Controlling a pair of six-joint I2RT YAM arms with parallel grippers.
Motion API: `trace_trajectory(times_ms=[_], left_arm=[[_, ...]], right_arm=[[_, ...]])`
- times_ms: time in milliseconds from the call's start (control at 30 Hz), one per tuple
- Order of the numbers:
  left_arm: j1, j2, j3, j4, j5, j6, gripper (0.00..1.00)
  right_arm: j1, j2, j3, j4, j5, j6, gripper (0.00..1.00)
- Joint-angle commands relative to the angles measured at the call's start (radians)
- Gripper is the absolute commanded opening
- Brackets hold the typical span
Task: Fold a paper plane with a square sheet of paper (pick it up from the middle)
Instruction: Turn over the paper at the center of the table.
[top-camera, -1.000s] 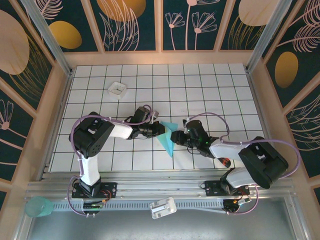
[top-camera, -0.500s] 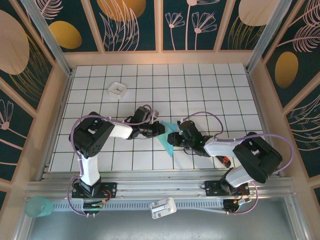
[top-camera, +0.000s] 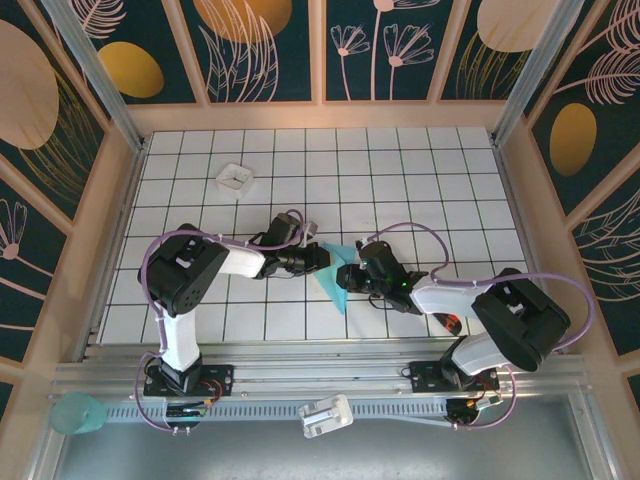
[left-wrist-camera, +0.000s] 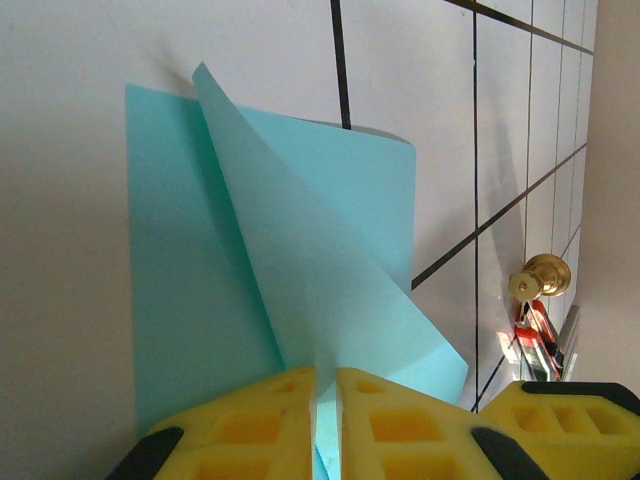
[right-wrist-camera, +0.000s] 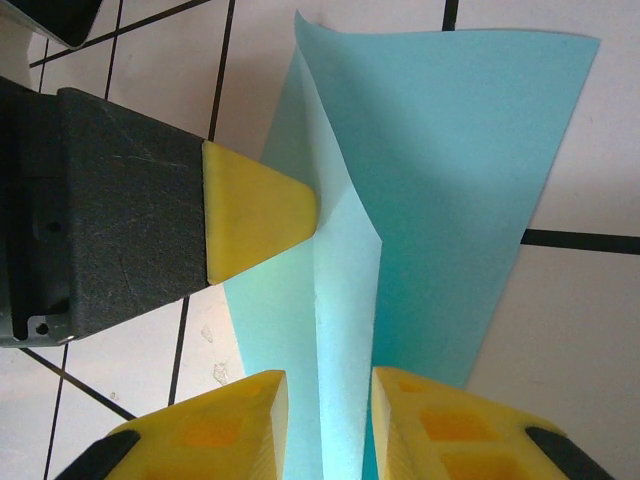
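Note:
The turquoise square sheet of paper lies on the grid folded into a pointed shape, with a raised ridge along its middle. From the left, my left gripper, slightly open, presses beside that ridge. In the left wrist view the paper runs into the thin gap between the left gripper's two yellow pads. My right gripper comes from the right. In the right wrist view it stands open astride the ridge of the paper, a left fingertip touching the ridge further along.
A small white tray sits at the back left. A red-and-black tool lies under the right arm, near the table's front edge; it is also seen at the lower right of the left wrist view. A turquoise cup stands off the table's front left.
My right gripper has edged left, closer over the paper's ridge, and the paper's upper flap has settled slightly. The left gripper has stayed in place.

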Motion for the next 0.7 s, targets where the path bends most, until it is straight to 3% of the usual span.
trace_trajectory(times_ms=[0, 300, 467, 533, 667], left_arm=[[0.000, 0.007, -0.004, -0.031, -0.011, 0.020, 0.15], [0.000, 0.004, 0.005, -0.035, -0.007, 0.019, 0.16], [0.000, -0.010, 0.018, -0.041, -0.001, 0.015, 0.17], [0.001, -0.027, 0.029, -0.050, 0.004, 0.012, 0.20], [0.015, -0.100, 0.044, -0.075, 0.009, 0.006, 0.32]], right_arm=[[0.002, 0.025, -0.007, 0.029, 0.006, 0.001, 0.28], [0.009, 0.062, -0.011, 0.081, -0.015, 0.012, 0.22], [0.009, 0.089, -0.003, 0.078, -0.010, 0.004, 0.09], [0.007, 0.083, -0.003, 0.063, -0.001, -0.005, 0.01], [-0.013, 0.006, 0.005, -0.036, 0.029, -0.052, 0.00]])
